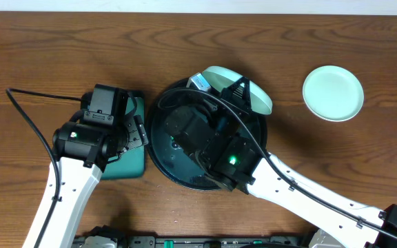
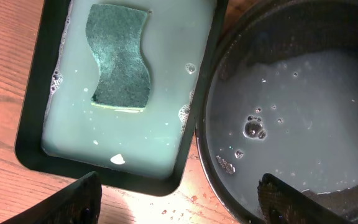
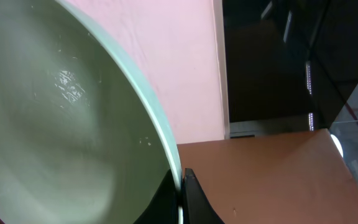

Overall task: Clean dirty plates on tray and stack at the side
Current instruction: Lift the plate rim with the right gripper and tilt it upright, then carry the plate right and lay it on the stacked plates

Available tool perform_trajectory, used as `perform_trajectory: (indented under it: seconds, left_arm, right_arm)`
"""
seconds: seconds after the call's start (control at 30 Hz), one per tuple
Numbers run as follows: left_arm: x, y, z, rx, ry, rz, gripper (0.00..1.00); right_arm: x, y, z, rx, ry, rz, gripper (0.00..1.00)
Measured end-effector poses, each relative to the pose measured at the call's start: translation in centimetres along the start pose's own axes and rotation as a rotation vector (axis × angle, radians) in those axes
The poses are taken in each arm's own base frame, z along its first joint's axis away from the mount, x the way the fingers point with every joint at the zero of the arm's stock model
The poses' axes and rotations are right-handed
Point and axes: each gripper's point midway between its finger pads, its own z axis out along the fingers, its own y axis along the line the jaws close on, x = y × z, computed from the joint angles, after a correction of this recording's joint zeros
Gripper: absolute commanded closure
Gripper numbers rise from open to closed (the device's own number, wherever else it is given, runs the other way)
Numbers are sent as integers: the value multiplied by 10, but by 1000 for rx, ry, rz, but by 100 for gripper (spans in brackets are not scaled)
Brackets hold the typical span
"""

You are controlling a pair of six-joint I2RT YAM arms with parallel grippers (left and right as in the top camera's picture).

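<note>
Above the black tray point(image 1: 151, 141) at mid-frame, the right pincer point(image 3: 180, 190) was clenched on the rim of a tilted mint plate point(image 1: 243, 88), likely so water could drip off, while the left pincer point(image 2: 182, 202) hung released near the sponge point(image 2: 120, 56).

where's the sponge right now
In the left wrist view the sponge lies in the milky water of the rectangular green tray, toward its upper end, just left of the round black tray.
</note>
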Motion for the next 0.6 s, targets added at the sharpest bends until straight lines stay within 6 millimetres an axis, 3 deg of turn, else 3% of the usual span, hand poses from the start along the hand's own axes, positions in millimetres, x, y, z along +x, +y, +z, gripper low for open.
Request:
perform_trajectory:
  seconds: [0.6]
  left_arm:
    - [0,0,0,0,0,0,19]
  right_arm:
    - [0,1,0,-4,-2,14,99]
